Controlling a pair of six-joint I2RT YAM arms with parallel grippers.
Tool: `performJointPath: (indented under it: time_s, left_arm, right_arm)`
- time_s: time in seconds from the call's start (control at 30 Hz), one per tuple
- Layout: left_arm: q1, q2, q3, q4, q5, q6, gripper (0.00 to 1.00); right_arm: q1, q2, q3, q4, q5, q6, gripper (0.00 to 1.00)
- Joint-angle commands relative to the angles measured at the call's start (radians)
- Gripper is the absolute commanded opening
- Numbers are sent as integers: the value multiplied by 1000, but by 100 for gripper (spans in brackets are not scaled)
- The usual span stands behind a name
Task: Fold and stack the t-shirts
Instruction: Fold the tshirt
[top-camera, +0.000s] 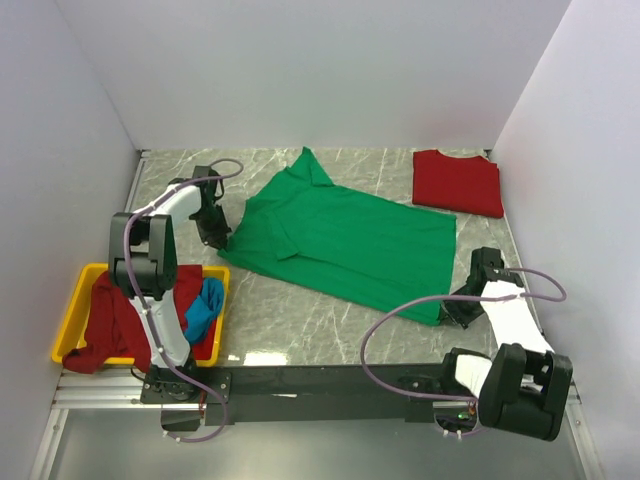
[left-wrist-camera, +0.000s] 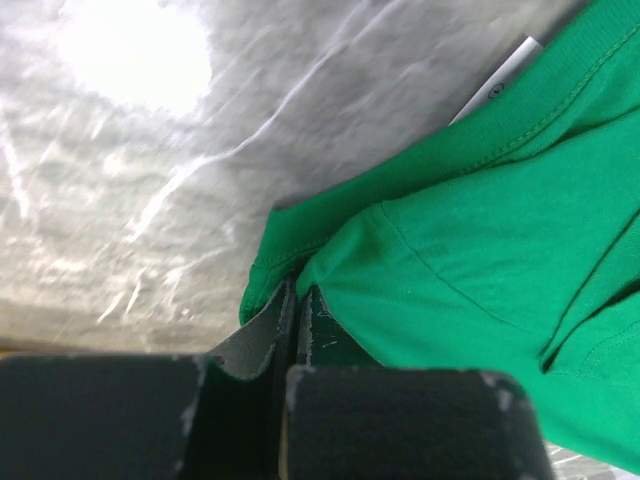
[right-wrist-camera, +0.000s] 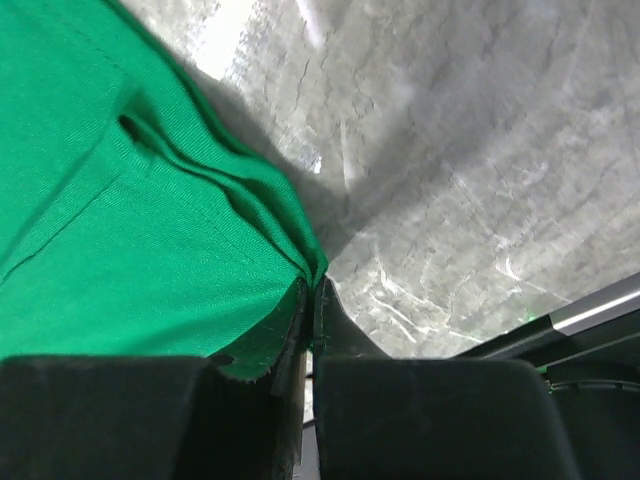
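Nearest us, at the near-left corner of the table (top-camera: 300, 325), we see the yellow bin (top-camera: 68, 315). In it a dark red t-shirt (top-camera: 112, 320) is bunched up and hangs over the near rim, and a blue t-shirt (top-camera: 205, 308) lies crumpled at the right side. Only the top view shows these.

Toward the near-right, the right gripper (right-wrist-camera: 312, 295) has its fingers pressed together on a corner of the green t-shirt (top-camera: 350, 240). From above we can place it at the shirt's near-right corner, but the pinch itself is hidden there. The right wrist view shows it plainly, with cloth folds running into the closed fingertips over bare marble.

Farther in, near the left edge, the left gripper (left-wrist-camera: 297, 300) likewise pinches the green t-shirt's left edge. Its wrist view shows a fold of cloth caught between the pads, and a white label (left-wrist-camera: 500, 75) peeking out beside a stitched edge, which we cannot make out from above.

The green t-shirt lies spread across the table's middle, running slantwise between the two grippers.

At the far-right corner a red t-shirt (top-camera: 458, 180) lies folded flat, apart from the green one.
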Motion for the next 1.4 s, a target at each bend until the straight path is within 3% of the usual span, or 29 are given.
performJointPath:
  time_s: [0.0, 0.1, 0.13, 0.17, 0.2, 0.27, 0.3, 0.37, 0.6, 0.73, 0.9, 1.1, 1.37]
  left_arm:
    - [13, -75, -13, -25, -114, 24, 1]
    - [14, -84, -23, -34, -122, 30, 4]
    - [14, -89, -24, -39, -122, 30, 17]
    - [13, -87, -22, -40, -123, 32, 27]
    - [14, -90, -20, -43, -126, 32, 34]
    - [14, -103, -10, -46, -137, 35, 52]
    - [13, -106, -4, -45, -142, 35, 56]
    - [8, -122, 21, -42, -154, 43, 61]
    - [-104, -136, 137, -13, -106, 75, 60]
    - [-176, -127, 124, 24, 71, 72, 57]
    - [-196, -100, 64, 50, 194, 82, 54]
    - [-228, -81, -30, 67, 190, 79, 49]
    - [-253, -20, -27, 107, 254, 60, 49]
  right_arm:
    - [5, -41, -8, -58, 41, 9, 0]
    - [8, -40, -7, -64, 35, 6, 0]
    - [8, -41, -6, -64, 33, 6, 2]
    - [11, -41, -5, -66, 33, 3, 11]
    - [11, -41, -2, -73, 33, 3, 32]
    - [14, -57, 10, -86, 35, 1, 51]
    - [14, -64, 26, -99, 39, -3, 69]
    - [13, -87, 50, -116, 64, -11, 79]
    - [16, -113, 128, -41, 21, -14, 79]
    - [26, -100, 121, 11, -13, -6, 78]
    - [48, -75, 112, 45, -25, 0, 77]
    - [60, -69, 92, 59, -30, -8, 77]
    - [62, -87, 63, 68, -40, -12, 77]
